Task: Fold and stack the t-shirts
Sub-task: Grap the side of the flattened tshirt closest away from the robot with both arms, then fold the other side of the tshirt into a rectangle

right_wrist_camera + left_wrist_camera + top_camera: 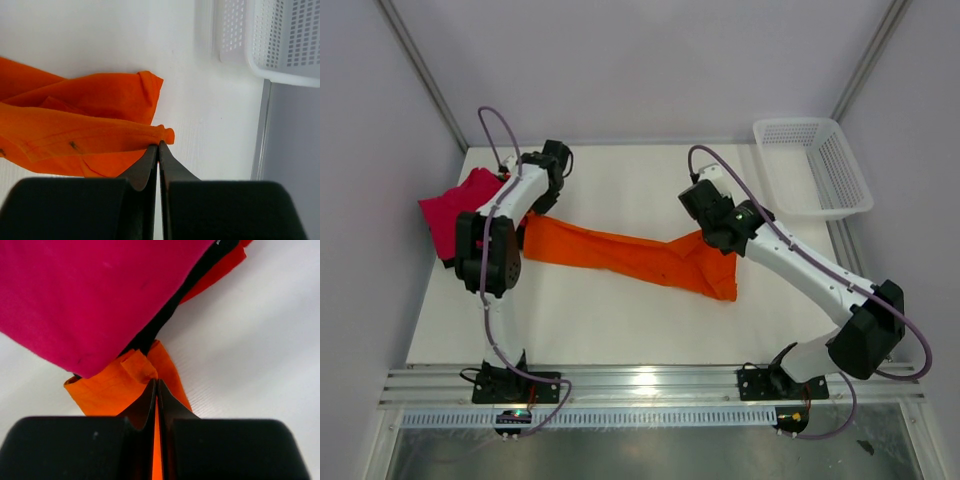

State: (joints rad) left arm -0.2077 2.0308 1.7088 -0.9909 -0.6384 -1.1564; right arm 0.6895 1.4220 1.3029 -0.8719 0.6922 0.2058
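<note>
The orange t-shirt (630, 255) stretches as a creased, twisted band across the bench (620, 330) between the left gripper (157, 385) and the right gripper (159, 146). Each has its jaws pinched tight on a bunched end. The magenta t-shirt (450, 215) lies folded at the bench's left edge, with the black t-shirt (170, 310) showing beneath it.

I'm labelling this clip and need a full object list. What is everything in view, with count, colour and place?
orange t-shirt: one, bright orange, stretched across the middle of the table between the two grippers
magenta t-shirt: one, magenta-pink, at the table's left edge by the left arm
black t-shirt: one, black, only an edge showing under the magenta t-shirt
basket: one, white mesh, far right corner
table: one, white, under everything
left gripper: one, black, shut on the left end of the orange t-shirt
right gripper: one, black, shut on the right end of the orange t-shirt
</note>
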